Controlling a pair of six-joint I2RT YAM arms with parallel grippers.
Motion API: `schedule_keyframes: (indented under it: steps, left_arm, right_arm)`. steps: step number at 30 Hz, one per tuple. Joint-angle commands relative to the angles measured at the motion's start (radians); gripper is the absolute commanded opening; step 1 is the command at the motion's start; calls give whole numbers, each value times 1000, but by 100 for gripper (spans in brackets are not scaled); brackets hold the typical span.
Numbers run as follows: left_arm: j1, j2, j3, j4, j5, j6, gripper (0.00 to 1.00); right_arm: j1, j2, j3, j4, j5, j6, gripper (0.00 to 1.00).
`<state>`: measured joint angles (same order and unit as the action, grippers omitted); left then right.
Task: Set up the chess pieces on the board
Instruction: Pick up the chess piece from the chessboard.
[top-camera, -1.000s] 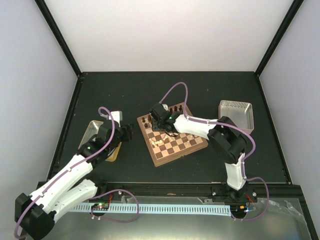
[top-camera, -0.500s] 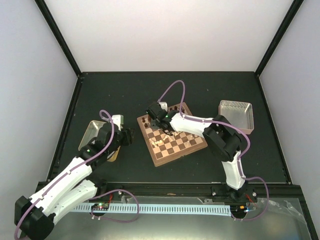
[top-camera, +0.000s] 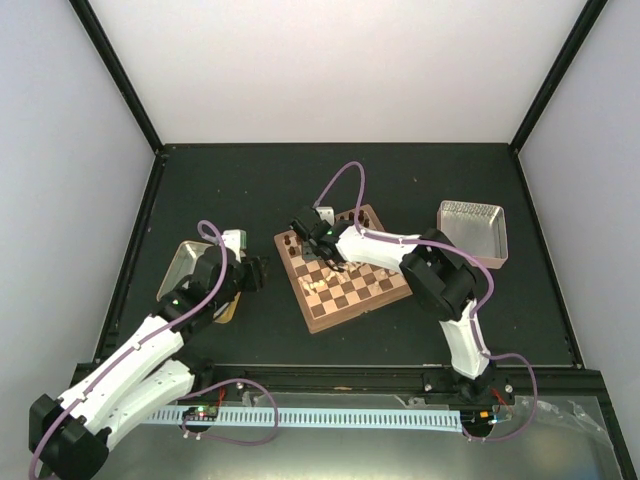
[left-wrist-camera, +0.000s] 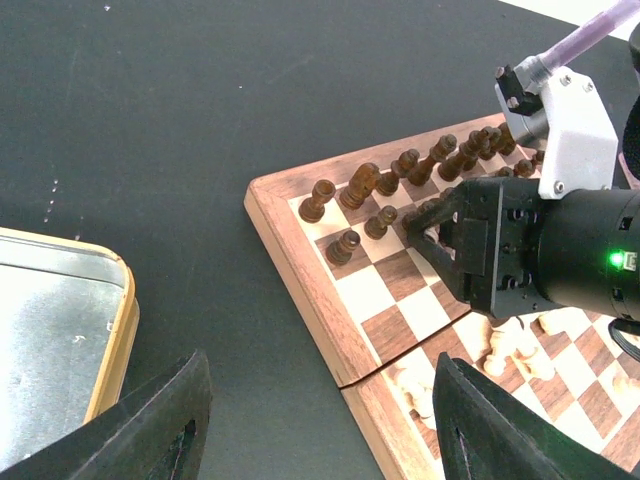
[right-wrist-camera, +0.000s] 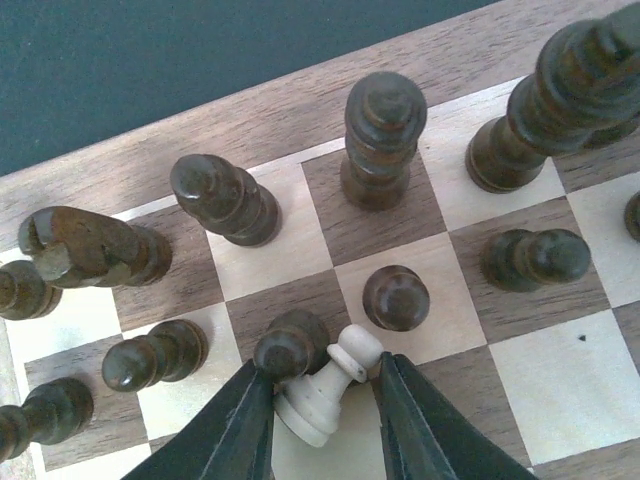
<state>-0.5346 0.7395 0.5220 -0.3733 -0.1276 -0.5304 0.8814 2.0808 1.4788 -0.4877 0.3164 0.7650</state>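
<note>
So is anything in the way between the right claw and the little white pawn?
No, nothing is. The cream pawn sits tilted right between the fingers of the right gripper. Two dark pawns crowd close just beyond it, so lifting it out may need care.

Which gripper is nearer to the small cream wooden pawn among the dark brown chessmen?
Right. The right gripper brackets the cream pawn between its fingers; the left gripper hovers off the chessboard, near the metal tray.
</note>
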Motion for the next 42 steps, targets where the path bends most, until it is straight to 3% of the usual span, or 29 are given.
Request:
schedule_keyframes:
  steps: [1, 19, 33, 38, 42]
  left_arm:
    - [13, -5, -2, 0, 12, 15, 62]
    - [23, 1, -5, 8, 40, 19, 62]
    - [27, 21, -18, 51, 123, -24, 62]
    - [35, 17, -12, 76, 200, -37, 63]
    - [53, 24, 23, 95, 340, -49, 66]
  right_arm:
    - [9, -11, -22, -45, 9, -4, 30]
    - [10, -36, -60, -33, -37, -77, 5]
    - [-13, -204, -230, 101, -261, -200, 3]
    - [-15, -339, -355, 264, -281, -286, 3]
    - [-19, -456, -479, 409, -353, -403, 3]
